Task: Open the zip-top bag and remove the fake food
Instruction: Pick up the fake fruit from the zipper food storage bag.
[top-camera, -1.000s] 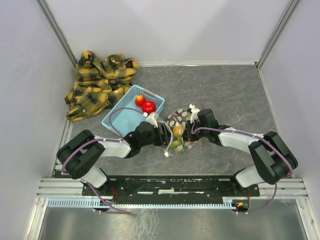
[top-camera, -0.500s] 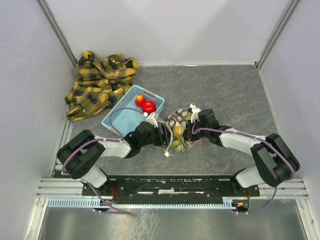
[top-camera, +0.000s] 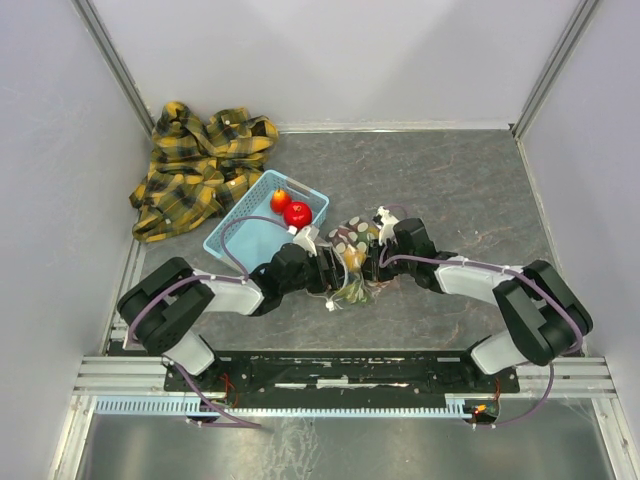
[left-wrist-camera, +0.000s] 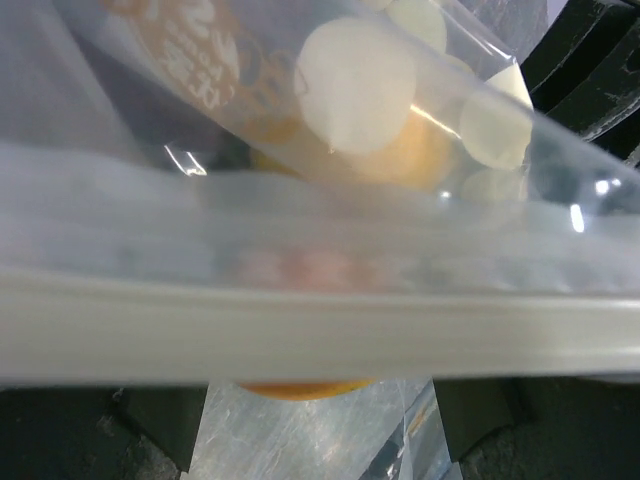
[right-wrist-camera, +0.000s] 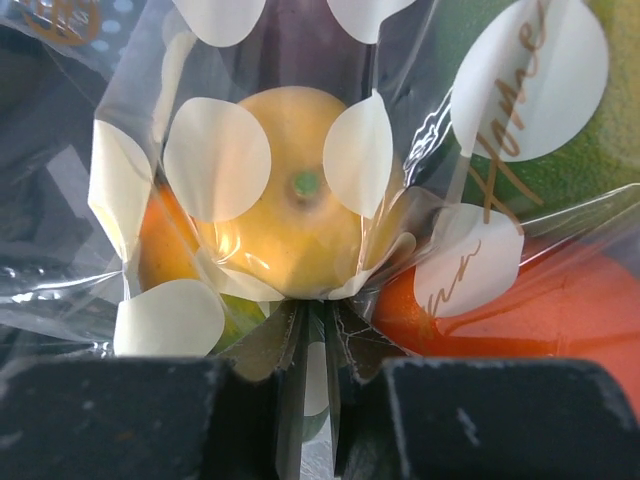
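zip-top bag (top-camera: 352, 245) shifted slightly left — toward the basket (top-camera: 245, 243), right gripper (top-camera: 379, 258) moved left with it, plastic bunched tighter

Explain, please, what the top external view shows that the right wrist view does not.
Only top external: the light blue basket holding two red fruits, the plaid cloth, and both arms. Only right wrist: a fold of film pinched in the right gripper, and a yellow fruit with a green stem end. Both: the dotted zip-top bag with fruit inside.
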